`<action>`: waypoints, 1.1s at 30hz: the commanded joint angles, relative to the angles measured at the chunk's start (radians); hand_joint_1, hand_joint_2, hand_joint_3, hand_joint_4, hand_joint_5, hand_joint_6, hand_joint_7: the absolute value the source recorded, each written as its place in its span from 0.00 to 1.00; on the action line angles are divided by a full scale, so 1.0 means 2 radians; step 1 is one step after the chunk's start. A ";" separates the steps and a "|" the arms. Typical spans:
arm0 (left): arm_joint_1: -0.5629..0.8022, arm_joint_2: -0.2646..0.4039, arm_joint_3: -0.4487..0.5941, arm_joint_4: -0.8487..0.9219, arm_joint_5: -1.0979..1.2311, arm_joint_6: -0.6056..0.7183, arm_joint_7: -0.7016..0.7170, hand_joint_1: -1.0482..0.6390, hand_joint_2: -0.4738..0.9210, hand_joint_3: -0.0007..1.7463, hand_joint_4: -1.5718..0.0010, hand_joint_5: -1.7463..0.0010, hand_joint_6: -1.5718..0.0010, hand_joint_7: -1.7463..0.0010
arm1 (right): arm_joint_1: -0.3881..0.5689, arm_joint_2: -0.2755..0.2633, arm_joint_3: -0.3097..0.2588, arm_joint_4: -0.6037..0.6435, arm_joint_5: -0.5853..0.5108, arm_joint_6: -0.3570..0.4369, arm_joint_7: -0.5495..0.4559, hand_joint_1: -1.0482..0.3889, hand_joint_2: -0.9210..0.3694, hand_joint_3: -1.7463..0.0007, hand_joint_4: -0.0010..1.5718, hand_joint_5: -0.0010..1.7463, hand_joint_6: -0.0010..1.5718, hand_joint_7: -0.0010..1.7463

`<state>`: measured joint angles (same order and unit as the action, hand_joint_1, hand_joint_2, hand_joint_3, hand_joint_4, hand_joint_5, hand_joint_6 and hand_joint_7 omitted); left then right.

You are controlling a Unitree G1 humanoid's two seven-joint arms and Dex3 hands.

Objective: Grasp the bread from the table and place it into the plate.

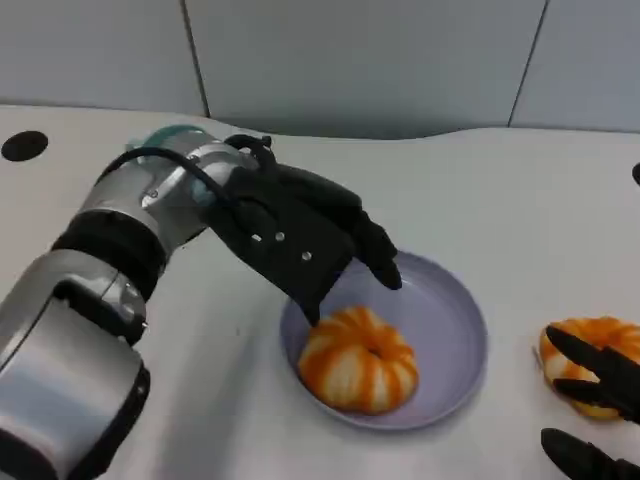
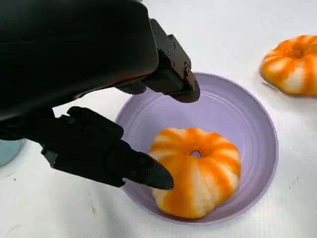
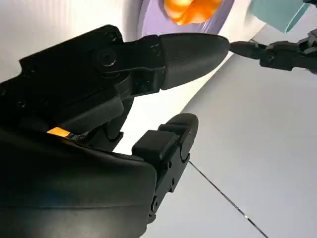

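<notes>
Ridged bread [image 1: 358, 359], smooth matt plate [image 1: 452, 310]

In the head view, the right hand [image 1: 590, 400] is cut off at the lower right corner of the frame, and its fingers cover part of a second bread [image 1: 590, 350] at the right edge. The left hand [image 1: 300, 240] hides the upper left rim of the plate [image 1: 455, 300]. In the right wrist view, the plate's bread [image 3: 190, 10] is cut off by the top edge.
</notes>
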<state>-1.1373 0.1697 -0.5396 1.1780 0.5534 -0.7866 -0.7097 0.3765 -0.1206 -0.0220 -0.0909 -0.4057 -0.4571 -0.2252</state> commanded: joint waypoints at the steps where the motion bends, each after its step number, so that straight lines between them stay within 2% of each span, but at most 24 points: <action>1: -0.014 0.013 0.015 -0.006 -0.020 -0.009 -0.013 0.24 1.00 0.00 0.97 0.82 0.75 1.00 | 0.000 -0.002 -0.002 -0.001 -0.003 0.001 -0.006 0.47 0.00 0.80 0.53 0.13 0.41 0.00; 4: -0.006 0.028 0.044 -0.006 -0.060 -0.022 -0.044 0.22 1.00 0.00 0.95 0.81 0.75 1.00 | 0.000 0.000 0.000 -0.002 -0.001 0.000 -0.006 0.47 0.00 0.81 0.53 0.13 0.42 0.00; 7: 0.011 0.050 0.087 -0.012 -0.129 -0.023 -0.106 0.24 1.00 0.00 0.96 0.81 0.79 1.00 | 0.001 0.001 0.000 -0.003 -0.003 -0.001 -0.009 0.48 0.00 0.81 0.54 0.13 0.42 0.00; 10: 0.041 0.070 0.136 -0.016 -0.202 -0.016 -0.168 0.24 1.00 0.02 0.98 0.82 0.84 1.00 | 0.001 0.002 -0.001 -0.004 -0.002 0.001 -0.010 0.48 0.00 0.81 0.55 0.14 0.42 0.00; 15: 0.100 0.091 0.201 -0.038 -0.293 -0.012 -0.222 0.23 1.00 0.05 0.99 0.82 0.89 1.00 | -0.001 -0.007 -0.006 0.008 0.000 -0.010 -0.013 0.48 0.00 0.81 0.55 0.15 0.42 0.00; 19: 0.153 0.109 0.234 -0.079 -0.325 0.007 -0.215 0.21 1.00 0.06 0.98 0.82 0.88 0.99 | -0.005 -0.015 -0.011 0.020 0.010 -0.019 -0.009 0.47 0.00 0.81 0.52 0.14 0.42 0.00; 22: 0.193 0.122 0.250 -0.117 -0.337 0.024 -0.201 0.21 1.00 0.07 0.96 0.82 0.88 0.99 | -0.004 -0.015 -0.013 0.017 0.011 -0.012 -0.007 0.46 0.00 0.80 0.52 0.14 0.42 0.00; 25: 0.236 0.129 0.269 -0.157 -0.356 0.055 -0.188 0.23 1.00 0.07 0.92 0.79 0.84 0.98 | -0.006 -0.017 -0.013 0.023 0.016 -0.018 -0.004 0.46 0.00 0.80 0.52 0.15 0.42 0.00; 27: 0.260 0.131 0.279 -0.175 -0.365 0.064 -0.179 0.23 1.00 0.07 0.87 0.74 0.81 0.97 | -0.007 -0.017 -0.014 0.024 0.017 -0.018 -0.003 0.47 0.00 0.81 0.52 0.15 0.42 0.00; 28: 0.272 0.132 0.282 -0.183 -0.366 0.068 -0.174 0.24 1.00 0.06 0.90 0.64 0.79 0.98 | -0.008 -0.017 -0.014 0.024 0.015 -0.015 -0.004 0.47 0.00 0.81 0.52 0.16 0.42 0.00; 29: 0.285 0.134 0.284 -0.192 -0.365 0.077 -0.167 0.24 1.00 0.06 0.93 0.59 0.79 0.98 | -0.008 -0.016 -0.014 0.023 0.014 -0.012 -0.004 0.46 0.00 0.81 0.52 0.16 0.42 0.00; 33: 0.323 0.131 0.293 -0.209 -0.369 0.098 -0.146 0.24 1.00 0.07 0.89 0.54 0.75 0.98 | -0.014 -0.018 -0.015 0.032 0.012 -0.017 -0.006 0.46 0.00 0.80 0.52 0.16 0.42 0.00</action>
<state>-0.5389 0.4185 0.0258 0.7812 -0.1670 -0.6099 -1.0293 0.3563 -0.1422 -0.0426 -0.0442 -0.3857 -0.4840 -0.2329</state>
